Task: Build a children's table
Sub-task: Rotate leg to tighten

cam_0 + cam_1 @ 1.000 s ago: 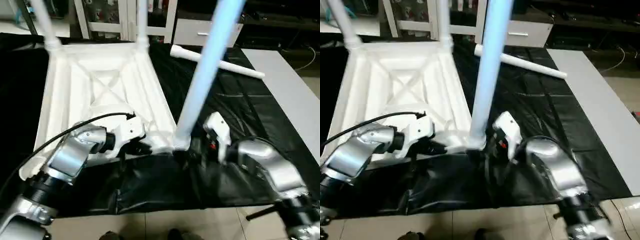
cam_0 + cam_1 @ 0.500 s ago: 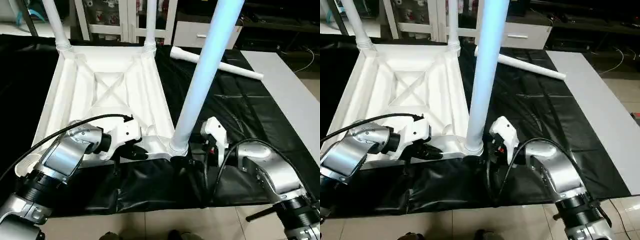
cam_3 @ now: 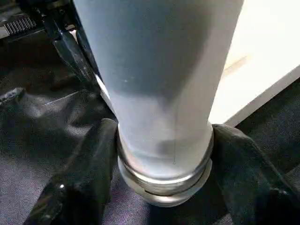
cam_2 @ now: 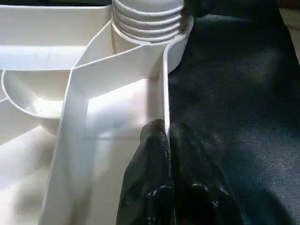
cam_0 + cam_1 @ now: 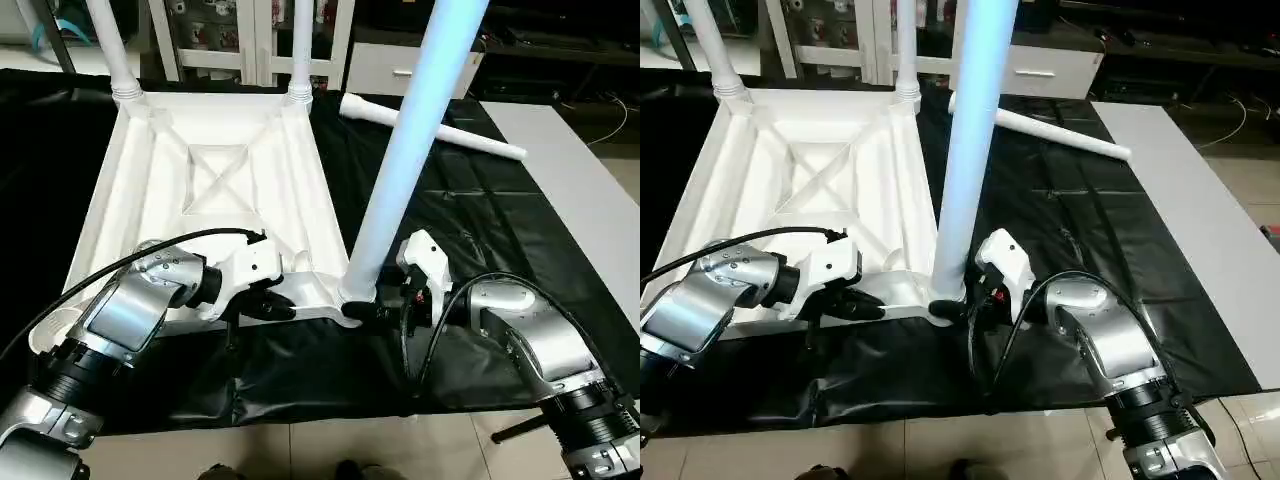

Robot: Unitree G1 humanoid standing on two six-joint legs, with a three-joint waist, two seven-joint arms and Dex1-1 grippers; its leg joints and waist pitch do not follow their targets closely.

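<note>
The children's table top (image 5: 215, 190) lies upside down on a black sheet, X-ribs up. Two legs (image 5: 110, 45) (image 5: 302, 45) stand in its far corner sockets. A third leg (image 5: 405, 150) stands upright in the near right corner. My right gripper (image 5: 372, 310) is shut on the base of this third leg, with its black fingers (image 3: 89, 178) pressed against either side of the collar. My left gripper (image 5: 280, 305) is shut on the top's near rim (image 4: 165, 84), which stands pinched between its fingers beside that corner. A fourth leg (image 5: 480, 138) lies loose at the back right.
The black sheet (image 5: 480, 220) covers the work surface. A grey strip (image 5: 590, 200) runs along its right side. White cabinets (image 5: 380, 65) stand behind. Tiled floor (image 5: 350, 445) shows at the near edge, just under my forearms.
My right gripper's fingers have closed in around the base of the near leg. The left gripper keeps its hold on the rim. The table top has shifted.
</note>
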